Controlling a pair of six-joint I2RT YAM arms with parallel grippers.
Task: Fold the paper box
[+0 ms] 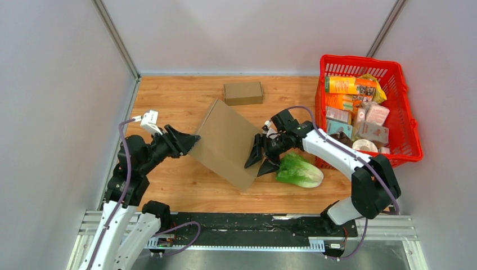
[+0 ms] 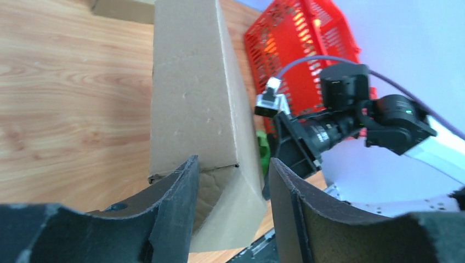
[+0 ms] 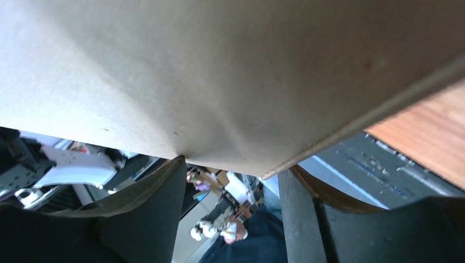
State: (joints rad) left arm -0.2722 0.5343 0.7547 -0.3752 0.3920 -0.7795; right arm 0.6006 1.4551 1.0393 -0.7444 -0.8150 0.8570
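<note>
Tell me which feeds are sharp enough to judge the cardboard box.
Top external: evenly lit, sharp, cardboard box clear. Left wrist: box sharp, red basket partly glaring, left fingers dark, soft. Right wrist: box fills frame, too close, soft; right fingers shadowed.

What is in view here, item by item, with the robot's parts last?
flattened cardboard box: one, brown, mid-table, tilted, between the two grippers
small cardboard box: one, brown, at the far edge of the table, closed
basket: one, red plastic mesh, at the right side of the table
packaged groceries: several, orange, pink and white, inside the basket
lettuce: one, green, on the table between the flattened box and the basket
table: one, light wood
left gripper: one, black, part open at the flattened box's left corner
right gripper: one, black, at the flattened box's right edge; whether it grips is unclear
</note>
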